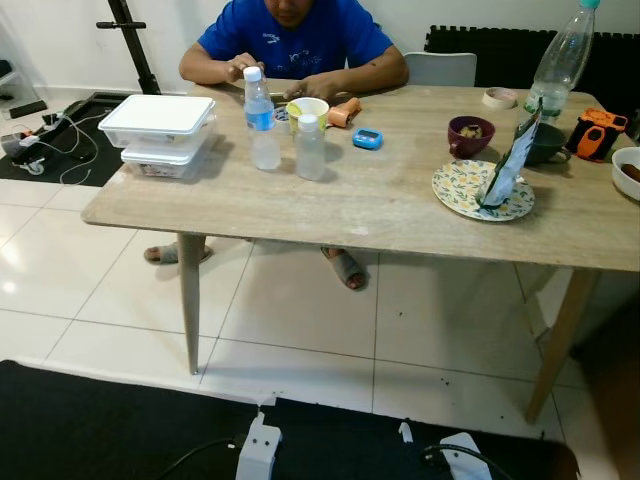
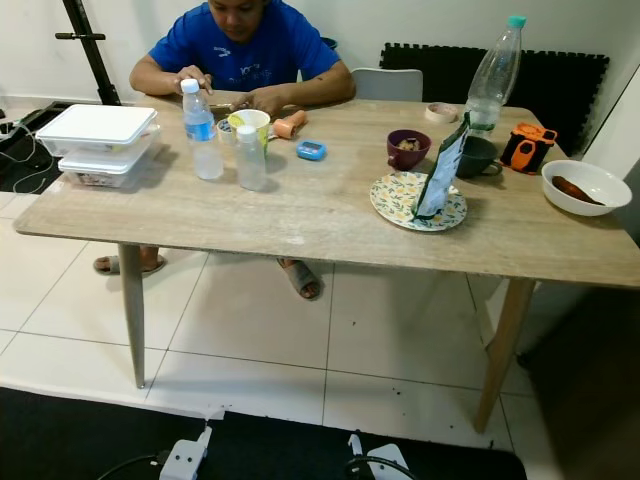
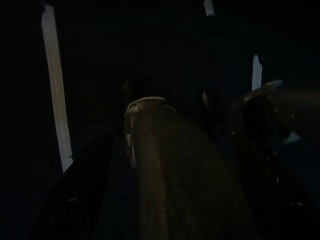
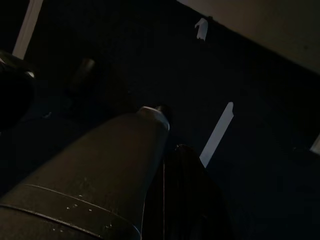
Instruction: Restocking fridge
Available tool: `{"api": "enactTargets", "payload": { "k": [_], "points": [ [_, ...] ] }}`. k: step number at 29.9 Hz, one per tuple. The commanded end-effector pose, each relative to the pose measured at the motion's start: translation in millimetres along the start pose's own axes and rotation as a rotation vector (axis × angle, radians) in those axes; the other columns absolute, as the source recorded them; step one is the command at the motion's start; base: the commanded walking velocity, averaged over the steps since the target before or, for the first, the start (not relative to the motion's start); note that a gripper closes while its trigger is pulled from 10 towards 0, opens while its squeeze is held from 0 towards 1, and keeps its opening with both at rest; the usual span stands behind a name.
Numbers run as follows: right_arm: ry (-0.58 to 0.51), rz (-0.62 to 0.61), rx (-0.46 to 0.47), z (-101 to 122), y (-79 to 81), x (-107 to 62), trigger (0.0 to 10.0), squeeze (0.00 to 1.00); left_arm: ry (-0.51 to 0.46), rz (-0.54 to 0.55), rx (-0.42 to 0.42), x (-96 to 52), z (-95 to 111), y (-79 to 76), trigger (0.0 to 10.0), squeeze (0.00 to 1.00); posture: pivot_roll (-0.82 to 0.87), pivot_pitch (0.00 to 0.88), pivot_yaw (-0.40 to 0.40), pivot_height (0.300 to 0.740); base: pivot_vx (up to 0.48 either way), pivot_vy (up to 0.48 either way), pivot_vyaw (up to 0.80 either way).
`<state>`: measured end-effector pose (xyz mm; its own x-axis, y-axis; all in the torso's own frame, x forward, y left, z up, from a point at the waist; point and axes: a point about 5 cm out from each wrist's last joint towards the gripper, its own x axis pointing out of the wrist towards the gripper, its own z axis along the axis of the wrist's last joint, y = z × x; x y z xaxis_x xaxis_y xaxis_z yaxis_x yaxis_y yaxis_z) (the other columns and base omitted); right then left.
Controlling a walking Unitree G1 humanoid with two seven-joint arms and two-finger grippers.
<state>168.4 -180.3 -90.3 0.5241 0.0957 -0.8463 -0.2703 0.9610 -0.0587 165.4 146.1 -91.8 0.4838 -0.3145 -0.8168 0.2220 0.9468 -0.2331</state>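
Left eye view: wooden table (image 1: pixel 380 215) ahead, stacked white containers (image 1: pixel 160 133) at its left end, two upright water bottles (image 1: pixel 262 120) just beside them, nearer the left arm. Both grippers hang idle; finger state cannot be told.

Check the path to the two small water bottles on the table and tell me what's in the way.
On the near side, nothing visible: the labelled bottle and the plain bottle stand apart from the stacked white containers, with bare table in front of them. A yellow cup and a seated person's hands lie behind.
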Motion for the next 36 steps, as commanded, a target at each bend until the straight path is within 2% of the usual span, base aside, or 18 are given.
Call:
{"api": "enactTargets", "payload": {
  "k": [1, 8, 21, 36],
  "points": [
    [0.009, 0.010, -0.025, -2.2, 3.6, 0.1, 10.0, 0.00, 0.051, 0.002, -0.012, -1.3, -14.9, -2.7, 10.0, 0.00, -0.02, 0.141, -0.016, 0.740, 0.000, 0.000, 0.80],
    [0.010, 0.014, -0.026, -2.2, 4.8, 0.3, 10.0, 0.00, 0.056, 0.019, 0.001, -3.1, -15.6, 2.5, 10.0, 0.00, -0.02, 0.132, -0.014, 0.740, 0.000, 0.000, 0.80],
    [0.015, 0.010, -0.007, -2.8, 5.0, 0.4, 10.0, 0.00, 0.045, 0.006, 0.015, -3.1, -14.4, 2.0, 10.0, 0.00, -0.02, 0.127, -0.014, 0.740, 0.000, 0.000, 0.00],
    [0.015, 0.013, 0.012, -3.3, 5.3, 0.3, 10.0, 0.00, 0.048, -0.008, 0.007, -3.6, -17.2, 0.8, 10.0, 0.00, -0.02, 0.137, -0.010, 0.740, 0.308, 0.000, 0.00]
  ]
}}
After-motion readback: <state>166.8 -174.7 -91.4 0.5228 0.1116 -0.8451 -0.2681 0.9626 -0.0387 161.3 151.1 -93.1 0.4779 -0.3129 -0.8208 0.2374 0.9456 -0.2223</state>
